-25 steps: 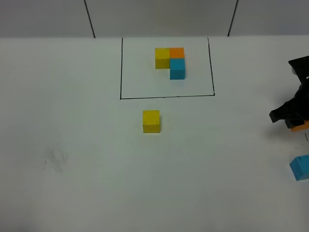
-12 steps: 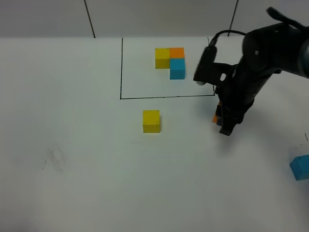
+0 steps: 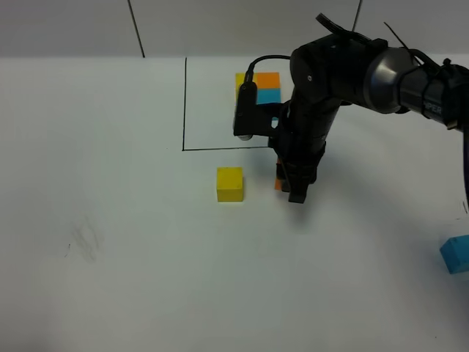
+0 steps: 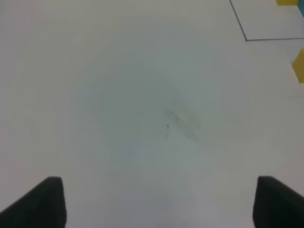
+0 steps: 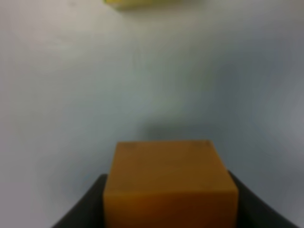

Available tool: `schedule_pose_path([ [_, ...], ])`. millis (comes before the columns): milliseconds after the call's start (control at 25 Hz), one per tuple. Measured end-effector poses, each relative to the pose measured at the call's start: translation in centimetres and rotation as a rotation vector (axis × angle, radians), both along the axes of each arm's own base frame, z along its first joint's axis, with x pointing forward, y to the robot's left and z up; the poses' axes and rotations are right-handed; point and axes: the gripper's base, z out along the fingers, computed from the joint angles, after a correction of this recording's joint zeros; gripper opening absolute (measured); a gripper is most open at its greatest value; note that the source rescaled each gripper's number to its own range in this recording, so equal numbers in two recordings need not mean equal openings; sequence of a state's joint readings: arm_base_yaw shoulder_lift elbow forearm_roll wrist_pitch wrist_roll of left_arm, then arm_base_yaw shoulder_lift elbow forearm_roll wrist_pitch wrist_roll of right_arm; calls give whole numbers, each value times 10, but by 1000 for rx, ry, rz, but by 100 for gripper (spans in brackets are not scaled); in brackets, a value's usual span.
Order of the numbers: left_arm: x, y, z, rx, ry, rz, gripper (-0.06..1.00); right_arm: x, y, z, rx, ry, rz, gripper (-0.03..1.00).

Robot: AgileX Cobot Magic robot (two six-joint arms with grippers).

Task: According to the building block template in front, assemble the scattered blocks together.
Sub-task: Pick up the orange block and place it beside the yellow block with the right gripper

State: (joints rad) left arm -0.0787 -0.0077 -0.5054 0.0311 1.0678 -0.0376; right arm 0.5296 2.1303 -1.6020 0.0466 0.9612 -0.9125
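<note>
Right gripper [image 3: 294, 189], pointing down just nearer than the black outline [image 3: 185, 103]: closed on the orange cube [image 3: 278, 183], with a dark finger on each side of it in the right wrist view. Hard to tell whether lifted clear of the white table [image 3: 110, 220] or already touching it.

Directly left of the held cube, near but not touching: the loose yellow cube [image 3: 229, 184], flat on the table, faces roughly square to the outline. Bare table in the gap between the two.

Farther back, inside the outline: the building block template [image 3: 264, 84], partly hidden behind the arm, with yellow on the left, orange to its right and blue on the near side of orange. Judging from that order, orange wanted flush against the yellow cube's right face, so a short move to the left for the right gripper, low and kept square. No long axis to line up, only faces.

Far right, at the right edge of the high view: the blue cube [image 3: 456, 255], well apart from the other two.

Left gripper [image 4: 161, 204]: fingers spread wide, nothing between them, over bare table well left of the yellow cube. Right arm clearly the nearer.
</note>
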Motion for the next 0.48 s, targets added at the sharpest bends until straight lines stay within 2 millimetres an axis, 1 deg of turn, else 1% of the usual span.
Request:
schedule_pose_path([
  [160, 0, 0, 0, 0, 0, 0, 68, 5, 14, -2, 9, -15, 24, 27],
  [480, 0, 0, 0, 0, 0, 0, 68, 5, 27, -5, 13, -27, 62, 27],
])
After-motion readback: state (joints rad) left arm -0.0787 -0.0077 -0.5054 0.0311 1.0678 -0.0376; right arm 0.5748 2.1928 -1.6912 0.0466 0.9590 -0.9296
